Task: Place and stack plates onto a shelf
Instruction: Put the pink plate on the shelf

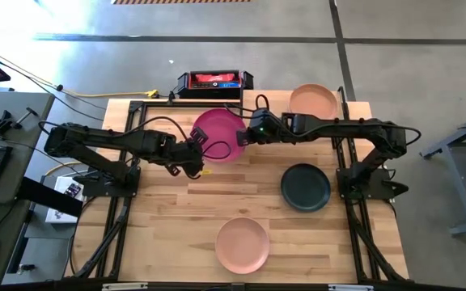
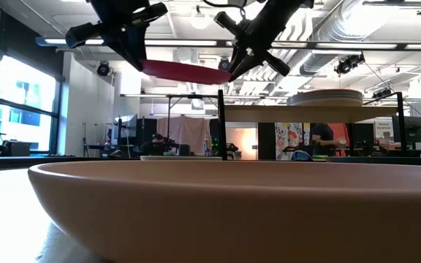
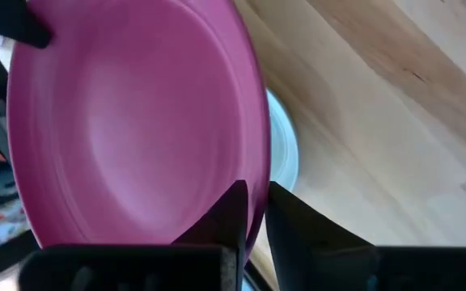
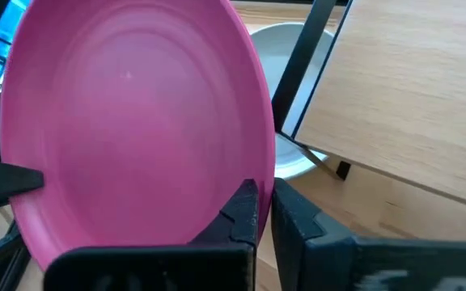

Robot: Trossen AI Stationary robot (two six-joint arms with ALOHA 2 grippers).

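Gripping magenta plate (image 1: 219,135) above wood tabletop (image 1: 176,218) (big workshop).

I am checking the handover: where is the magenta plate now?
High view: the magenta plate hangs mid-table, rear, between the left gripper and the right gripper, both on its rim.

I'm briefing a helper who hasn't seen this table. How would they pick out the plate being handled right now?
Start at the wooden table and look to its far middle, where the two dark arms meet. Held in the air between them is the magenta plate, the left pincer on one rim and the right pincer on the opposite rim. It alone is off the table; the dark teal plate and peach plate lie flat.
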